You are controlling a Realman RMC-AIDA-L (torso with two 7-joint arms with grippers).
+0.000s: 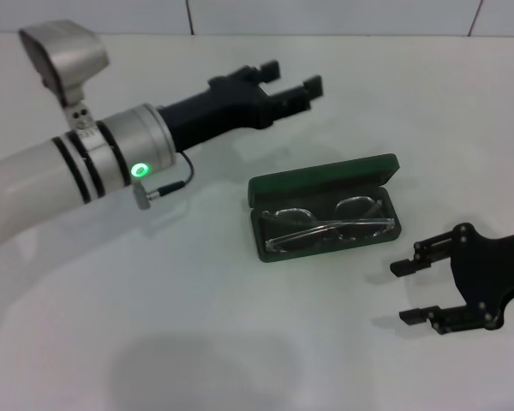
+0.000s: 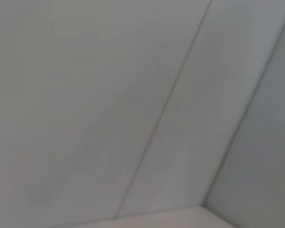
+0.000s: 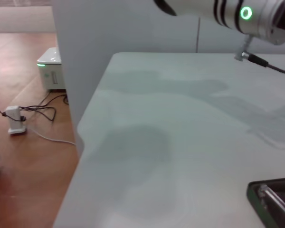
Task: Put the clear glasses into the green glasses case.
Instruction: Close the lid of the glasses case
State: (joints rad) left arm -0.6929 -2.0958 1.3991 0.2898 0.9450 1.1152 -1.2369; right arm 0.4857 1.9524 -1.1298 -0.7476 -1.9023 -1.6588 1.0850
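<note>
The clear glasses (image 1: 327, 224) already lie inside the open green glasses case (image 1: 324, 193) mid-surface, both your left gripper (image 1: 292, 79) and right gripper (image 1: 407, 292) released and apart from it, so placement looks finished; closing the lid may follow.

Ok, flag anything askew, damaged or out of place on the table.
Nothing stands out. The clear glasses lie folded inside the green glasses case, whose lid stands open. The left gripper hangs open beyond the case; the right gripper sits open beside it, touching nothing.
</note>
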